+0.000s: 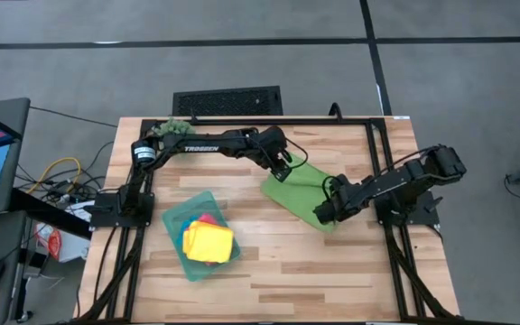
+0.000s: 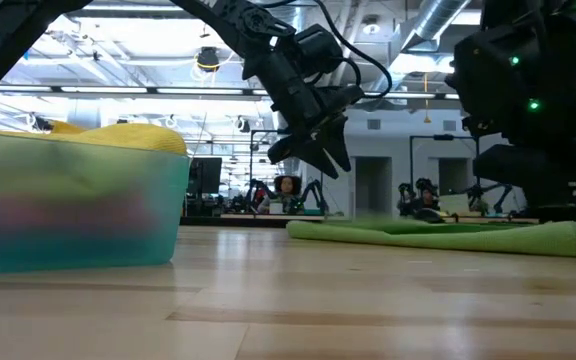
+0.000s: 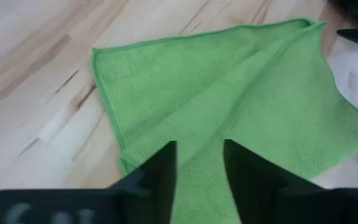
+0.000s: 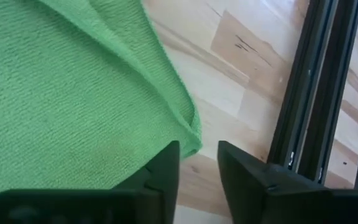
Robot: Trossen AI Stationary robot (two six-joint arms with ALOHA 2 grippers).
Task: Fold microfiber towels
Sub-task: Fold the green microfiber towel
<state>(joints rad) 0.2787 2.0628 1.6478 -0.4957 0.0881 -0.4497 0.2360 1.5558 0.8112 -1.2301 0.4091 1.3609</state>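
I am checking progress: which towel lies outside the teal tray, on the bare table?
The green towel, lying flat on the wood between the left gripper and the right gripper. The yellow towel sits in the tray, topping the stack.

Both arms are black, built of blocky jointed segments. The left arm carries white lettering along its long link and a silver-ringed round joint near its base. Thin black cables loop beside its wrist. The right arm shows small green lights on its housing. Each gripper ends in two flat dark fingers.
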